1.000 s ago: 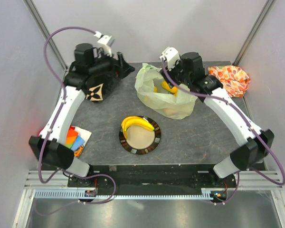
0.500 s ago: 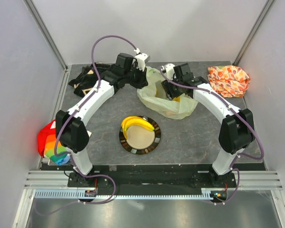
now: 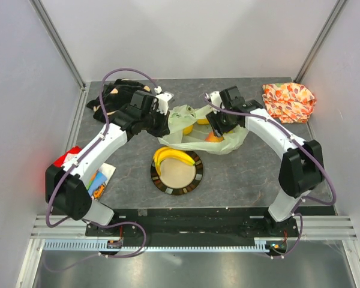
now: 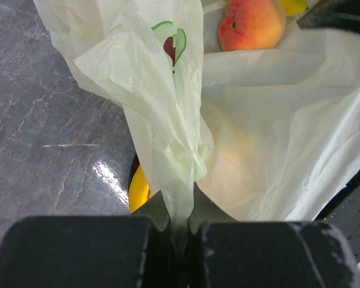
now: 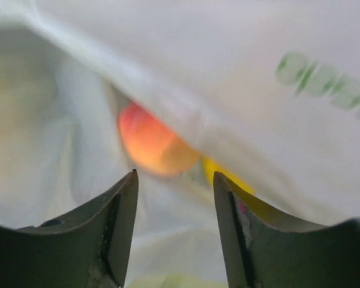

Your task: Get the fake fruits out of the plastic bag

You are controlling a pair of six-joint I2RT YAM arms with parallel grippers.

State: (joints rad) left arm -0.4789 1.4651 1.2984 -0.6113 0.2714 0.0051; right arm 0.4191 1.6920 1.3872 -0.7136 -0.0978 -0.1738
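The pale green plastic bag (image 3: 195, 137) lies crumpled behind the plate, its mouth spread between my two grippers. My left gripper (image 3: 164, 124) is shut on a bunched fold of the bag (image 4: 168, 90) at its left edge. My right gripper (image 5: 175, 186) is open at the bag's mouth, just short of the orange-pink peach (image 5: 151, 146) and a yellow fruit (image 5: 227, 175) inside. From the left wrist the peach (image 4: 252, 24) shows in the opening. One yellow banana bunch (image 3: 171, 157) rests on the plate (image 3: 189, 183).
An orange leaf-patterned cloth (image 3: 288, 101) lies at the back right corner. A black cloth (image 3: 117, 96) is bunched at the back left. Colourful items (image 3: 96, 180) sit by the left arm's base. Walls close in the table on three sides.
My left arm swung from the back left over to the bag and its jaws shut on the bag's edge. The right gripper moved down to the bag's mouth. The bag is pulled flatter.
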